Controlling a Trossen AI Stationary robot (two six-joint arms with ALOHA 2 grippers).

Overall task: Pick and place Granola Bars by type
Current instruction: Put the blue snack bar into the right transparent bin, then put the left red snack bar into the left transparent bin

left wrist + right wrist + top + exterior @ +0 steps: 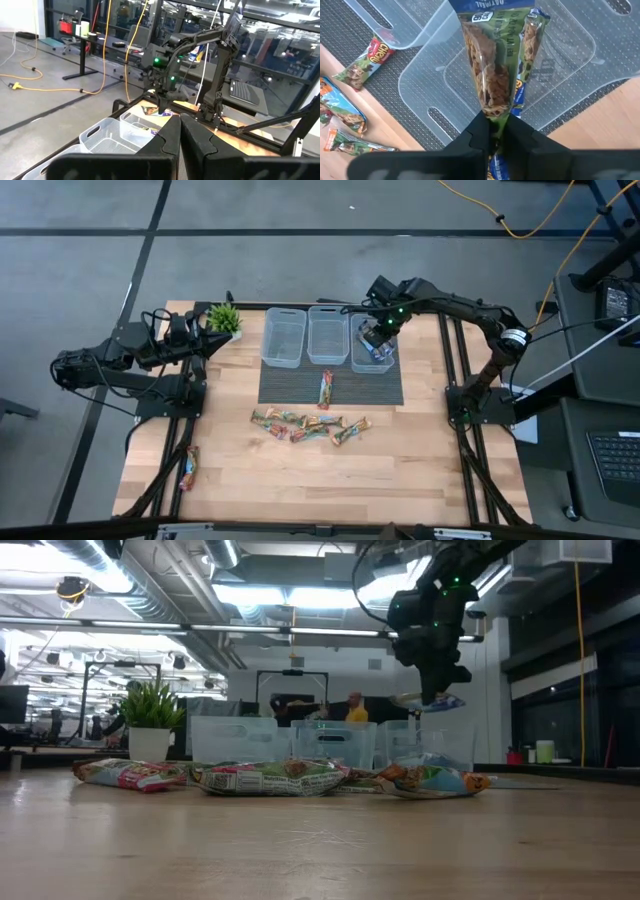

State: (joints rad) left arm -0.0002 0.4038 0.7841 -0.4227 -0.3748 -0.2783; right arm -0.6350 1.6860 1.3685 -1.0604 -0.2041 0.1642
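My right gripper (378, 337) hangs over the rightmost of three clear bins (388, 366) and is shut on a blue-and-green granola bar (485, 60). A second blue bar (532, 42) lies in that bin, on its floor. A red bar (325, 388) lies flat on the dark mat. Several more bars (310, 426) lie in a loose row on the wood in front of the mat. One bar (189, 467) lies near the table's left edge. My left gripper (180, 134) is shut and empty, held level at the far left. My right gripper pinches the bar's middle between its two fingers (476, 135). The fingers come from above, pointing steeply down. The bar sticks out on both sides of them over the bin's open top, clear of the bin floor.
The middle bin (328, 332) and the left bin (283, 338) stand side by side on the mat (300, 386). A small potted plant (224, 320) stands at the far left, close to my left gripper. Bare wood lies toward the near edge.
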